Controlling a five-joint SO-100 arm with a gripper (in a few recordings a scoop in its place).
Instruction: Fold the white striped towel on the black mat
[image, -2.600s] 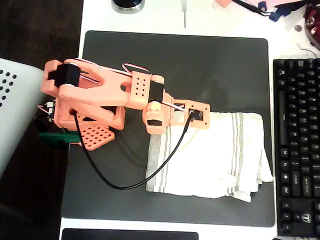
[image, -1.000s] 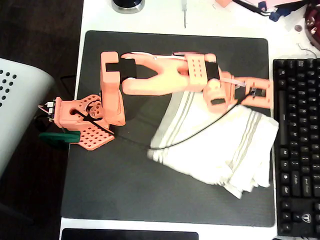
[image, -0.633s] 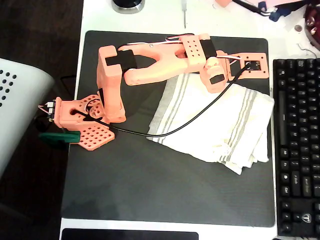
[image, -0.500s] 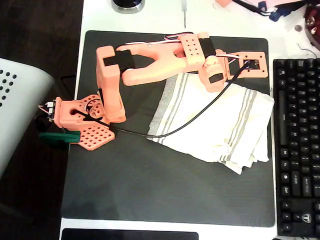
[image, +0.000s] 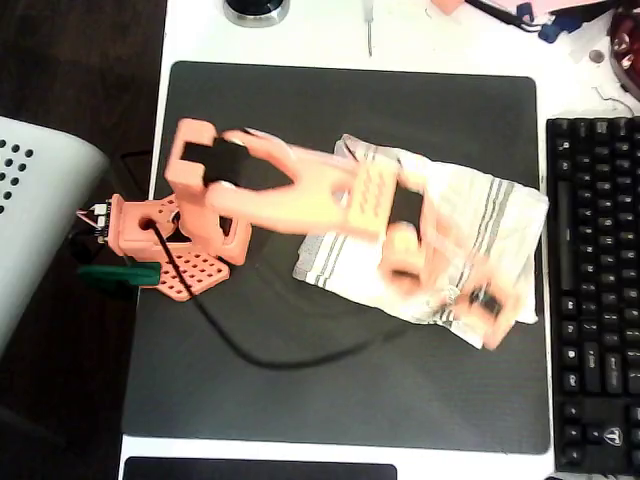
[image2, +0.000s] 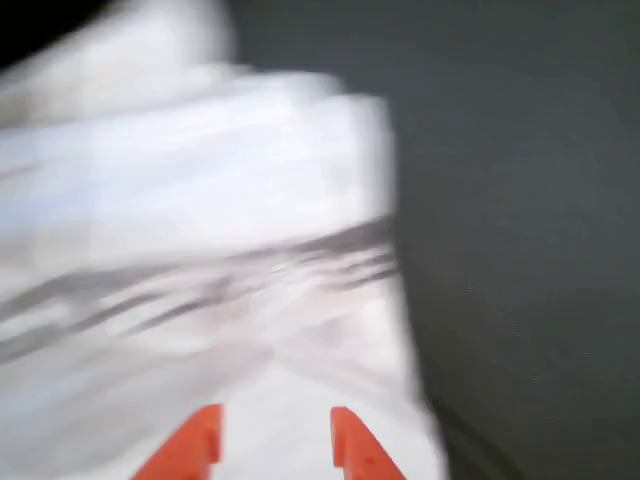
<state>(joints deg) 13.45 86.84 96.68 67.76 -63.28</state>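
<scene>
The white striped towel (image: 480, 215) lies rumpled and skewed on the right half of the black mat (image: 300, 400), its grey stripes running along the left and right ends. My orange arm reaches across it, blurred by motion. The gripper (image: 490, 310) is over the towel's near right corner. In the wrist view the gripper (image2: 272, 440) shows two orange fingertips (image2: 195, 440) apart, just above the towel (image2: 200, 220), with nothing between them. The mat (image2: 520, 200) shows to the right of the towel's edge.
A black keyboard (image: 595, 290) runs along the mat's right edge, close to the towel. The arm's orange base (image: 165, 245) stands on the mat's left edge, and its black cable (image: 260, 362) loops over the bare mat in front. Small items lie on the white table beyond the mat.
The arm has swung from the towel's far edge down to its near right corner. Before that the towel was dragged and turned askew; its far left edge now lies at a slant.
</scene>
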